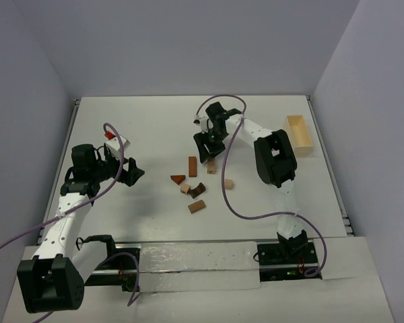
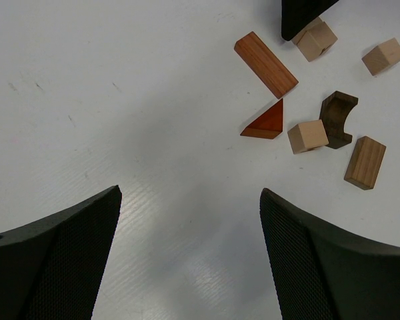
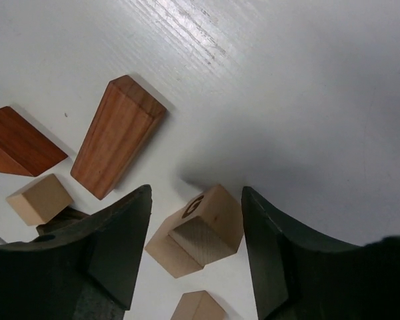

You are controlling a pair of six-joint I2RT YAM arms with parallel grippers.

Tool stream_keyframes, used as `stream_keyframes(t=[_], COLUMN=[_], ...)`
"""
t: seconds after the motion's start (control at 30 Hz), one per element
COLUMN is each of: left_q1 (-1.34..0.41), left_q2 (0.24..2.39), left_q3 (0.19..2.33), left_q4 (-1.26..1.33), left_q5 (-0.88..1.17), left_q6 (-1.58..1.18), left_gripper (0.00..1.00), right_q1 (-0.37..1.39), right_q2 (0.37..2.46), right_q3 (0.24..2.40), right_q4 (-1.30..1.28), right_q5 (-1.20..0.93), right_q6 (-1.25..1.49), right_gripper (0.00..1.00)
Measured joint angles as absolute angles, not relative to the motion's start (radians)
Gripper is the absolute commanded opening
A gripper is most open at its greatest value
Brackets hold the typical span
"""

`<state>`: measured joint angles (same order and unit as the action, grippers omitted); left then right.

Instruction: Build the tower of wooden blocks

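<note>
left hand (image 2: 189, 200) wide open, empty, right hand (image 3: 195, 193) loosely open straddling a tan lettered cube (image 3: 203, 230) on the surface (image 3: 300, 100), not gripping

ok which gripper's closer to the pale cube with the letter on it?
Right. The right gripper straddles the lettered cube; the left gripper sits open, well left of the loose blocks.

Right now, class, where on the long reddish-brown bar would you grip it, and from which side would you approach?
Probably from straight above, jaws across the two long parallel sides of the bar at mid-length. It lies flat, with those sides free there, while the red wedge crowds one end.
</note>
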<state>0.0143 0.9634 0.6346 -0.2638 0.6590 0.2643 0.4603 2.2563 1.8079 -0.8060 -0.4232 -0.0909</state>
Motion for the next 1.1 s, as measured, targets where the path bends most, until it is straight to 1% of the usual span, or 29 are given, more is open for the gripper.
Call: stream_keyframes(t=[0.03,0.07,0.1,0.27,0.43,0.5,0.6,0.7,0.87,0.97,1.1], left_q1=[0.014,0.014,0.014,0.014,0.014,0.014,0.014,0.014,0.014,0.014,0.014], left_q2=[0.963,0.963,0.963,0.963,0.960,0.954,0.944,0.939,0.937,0.937,0.937], left_q3=[0.635,0.635,0.635,0.635,0.635,0.635,0.635,0.635,0.636,0.636,0.636], left_q4=[-0.264,-0.264,-0.264,-0.264,-0.264,-0.265,-0.274,-0.290,-0.318,-0.326,-0.326], left_q5=[0.659,0.659,0.659,0.658,0.659,0.659,0.664,0.668,0.672,0.674,0.674], left_q6=[0.264,0.263,0.262,0.256,0.257,0.265,0.282,0.299,0.317,0.319,0.318], left_gripper=[0.92,0.93,0.93,0.94,0.94,0.95,0.95,0.96,0.99,0.99,0.99], right_q1=[0.460,0.460,0.459,0.454,0.432,0.420,0.399,0.388,0.383,0.382,0.388], right_q2=[2.254,2.252,2.249,2.196,2.068,1.996,1.860,1.781,1.843,1.891,1.923], right_q3=[1.811,1.819,1.831,1.925,1.986,1.958,1.832,1.749,1.794,1.793,1.751], right_q4=[-0.815,-0.829,-0.843,-0.898,-0.932,-0.932,-0.915,-0.937,-1.005,-1.052,-1.061], right_q5=[-0.424,-0.426,-0.429,-0.462,-0.529,-0.567,-0.620,-0.623,-0.586,-0.573,-0.542], right_q6=[-0.097,-0.103,-0.110,-0.177,-0.319,-0.420,-0.601,-0.752,-0.970,-1.083,-1.141], right_gripper=[0.81,0.92,0.99,1.00,1.00,1.00,1.00,1.00,1.00,1.00,1.00])
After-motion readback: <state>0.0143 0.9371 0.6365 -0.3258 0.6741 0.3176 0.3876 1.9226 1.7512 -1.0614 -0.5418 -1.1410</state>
